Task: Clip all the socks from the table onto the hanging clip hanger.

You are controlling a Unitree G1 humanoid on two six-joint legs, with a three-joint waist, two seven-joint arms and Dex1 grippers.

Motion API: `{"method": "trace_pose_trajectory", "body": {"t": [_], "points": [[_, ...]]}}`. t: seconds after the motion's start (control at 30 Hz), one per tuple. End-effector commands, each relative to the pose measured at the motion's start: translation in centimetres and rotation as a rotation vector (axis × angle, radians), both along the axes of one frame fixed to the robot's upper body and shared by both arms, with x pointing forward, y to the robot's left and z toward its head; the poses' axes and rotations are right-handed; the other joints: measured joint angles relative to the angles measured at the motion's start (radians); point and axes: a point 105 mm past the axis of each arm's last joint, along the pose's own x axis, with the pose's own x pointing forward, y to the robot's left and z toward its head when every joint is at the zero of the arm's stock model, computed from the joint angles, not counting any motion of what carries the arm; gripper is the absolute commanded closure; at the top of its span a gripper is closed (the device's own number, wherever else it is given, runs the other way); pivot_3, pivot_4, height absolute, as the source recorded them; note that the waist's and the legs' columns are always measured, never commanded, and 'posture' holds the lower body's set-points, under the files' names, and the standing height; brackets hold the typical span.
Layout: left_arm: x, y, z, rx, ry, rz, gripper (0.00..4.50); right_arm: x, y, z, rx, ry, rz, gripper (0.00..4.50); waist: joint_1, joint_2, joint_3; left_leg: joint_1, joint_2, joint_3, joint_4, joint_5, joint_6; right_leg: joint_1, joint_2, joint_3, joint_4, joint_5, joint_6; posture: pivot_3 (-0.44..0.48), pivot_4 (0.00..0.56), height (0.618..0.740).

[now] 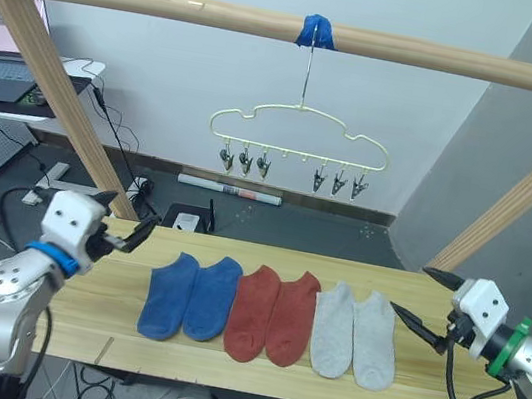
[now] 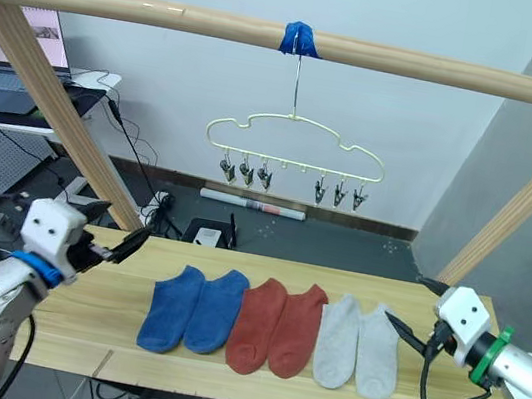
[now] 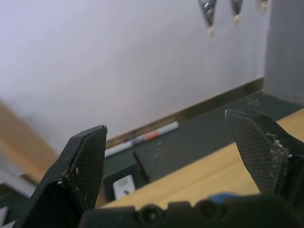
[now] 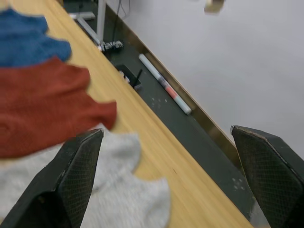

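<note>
Lying flat in a row across the wide pale yellow wood-plank surface (image 1: pixel 75 321) are six short soft-knit ankle socks: two blue socks (image 1: pixel 190 297) toward 9 o'clock, two rust red socks (image 1: pixel 272 314) in the middle, two light grey socks (image 1: pixel 356 333) toward 3 o'clock, neighbours touching or nearly so. At 12 o'clock the thin pale yellow-green wire clip hanger (image 1: pixel 300 126) hangs by its long hook from a round wooden pole (image 1: pixel 175 7), under a strip of blue tape (image 1: pixel 318 32); its small metal clips (image 1: pixel 243 161) all hang empty. The left end effector (image 1: pixel 128 226) sits at the 9 o'clock end with its black fingers spread and nothing between them; the right end effector (image 1: pixel 425 299) hovers just beside the outer grey sock, likewise spread and empty. No sock has been clipped yet. Since the socks crowd together, a pinch could well drag a neighbour along, and a freely hanging hanger will probably swing away when a clip is pushed, so the sock slips out
</note>
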Motion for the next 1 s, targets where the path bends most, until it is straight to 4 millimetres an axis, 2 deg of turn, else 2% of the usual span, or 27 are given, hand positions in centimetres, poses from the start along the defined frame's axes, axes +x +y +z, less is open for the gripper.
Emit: {"method": "trace_pose_trajectory", "body": {"t": [0.03,0.17,0.27,0.37,0.47,0.6,1.0], "points": [[0.7,-1.2,2.3,-0.036,-0.079,-0.010,0.05,-0.1,2.5,2.5,0.058,-0.053,0.064,0.00,-0.002,-0.002,0.008,0.000,0.000,0.000,0.000,0.000,0.000,0.000,0.000,0.000,0.000,0.001,0.003,-0.176,0.174,0.730],[2.0,-2.8,3.8,-0.119,-0.126,-0.032,0.05,0.0,5.8,5.3,0.117,-0.118,0.139,0.00,-0.011,-0.002,0.022,-0.002,0.001,-0.001,-0.001,0.000,-0.001,-0.002,0.001,0.000,0.000,0.003,0.005,-0.196,0.188,0.730],[3.0,-3.7,4.7,-0.164,-0.163,-0.044,0.05,0.3,7.5,6.9,0.151,-0.150,0.166,0.00,-0.019,-0.004,0.030,-0.003,0.001,-0.001,0.000,-0.001,-0.001,-0.002,0.001,0.000,0.000,0.003,0.005,-0.212,0.195,0.730],[4.1,-4.8,5.1,-0.208,-0.200,-0.053,0.50,0.4,9.1,8.1,0.185,-0.170,0.194,0.00,-0.024,-0.005,0.042,-0.004,0.001,-0.001,-0.001,-0.001,-0.002,-0.003,0.001,0.000,-0.002,0.003,0.005,-0.239,0.206,0.730],[4.9,-5.5,4.9,-0.229,-0.209,-0.049,1.34,0.5,9.7,8.4,0.197,-0.175,0.193,0.00,-0.025,-0.004,0.043,-0.014,0.001,-0.004,0.004,-0.001,-0.002,-0.010,0.002,-0.002,-0.001,0.004,0.007,-0.251,0.209,0.730],[5.8,-6.3,4.6,-0.254,-0.220,-0.050,1.34,0.4,10.3,8.8,0.206,-0.180,0.194,0.00,-0.028,-0.002,0.045,-0.017,0.001,-0.005,0.004,-0.001,-0.002,-0.011,0.002,-0.002,-0.003,0.005,0.005,-0.272,0.213,0.730],[7.7,-6.8,5.3,-0.311,-0.277,-0.014,1.34,-0.1,11.7,9.2,0.210,-0.157,0.235,0.00,-0.065,-0.004,0.058,-0.017,0.001,-0.005,0.004,-0.001,-0.002,-0.012,0.002,-0.002,-0.003,0.004,0.007,-0.310,0.227,0.730]]}}
